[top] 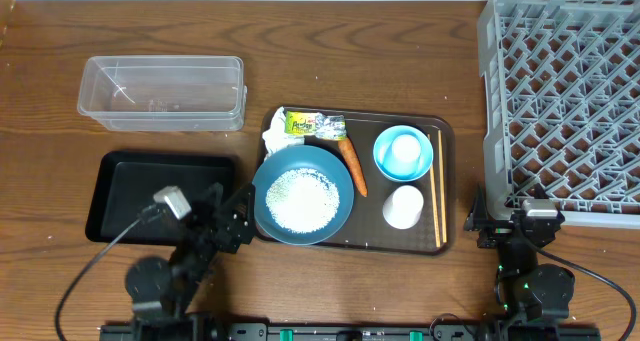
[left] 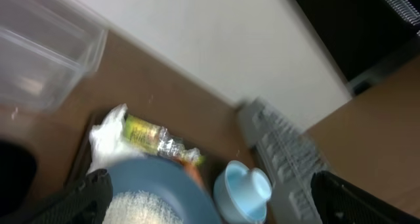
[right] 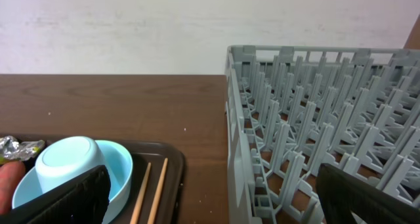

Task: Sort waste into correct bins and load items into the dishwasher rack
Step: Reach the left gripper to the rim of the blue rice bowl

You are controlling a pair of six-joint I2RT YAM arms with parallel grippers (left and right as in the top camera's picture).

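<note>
On the brown tray, a wide blue plate-bowl [top: 303,194] holds white rice [top: 298,199]. Behind it lie a crumpled tissue [top: 274,136], a green-and-yellow wrapper [top: 315,126] and an orange carrot [top: 352,166]. A white cup sits inside the light-blue bowl [top: 403,153]; another white cup [top: 403,206] stands nearer me. Chopsticks [top: 438,186] lie along the tray's right side. My left gripper [top: 232,216] [left: 210,184] stands open and empty just left of the plate-bowl. My right gripper [top: 512,224] [right: 213,184] is open and empty by the grey dishwasher rack's [top: 565,101] front left corner.
A clear tub [top: 162,91] stands at the back left, with a black tray [top: 130,196] in front of it under my left arm. The brown serving tray [top: 447,131] lies mid-table. A strip of bare wood separates it from the rack.
</note>
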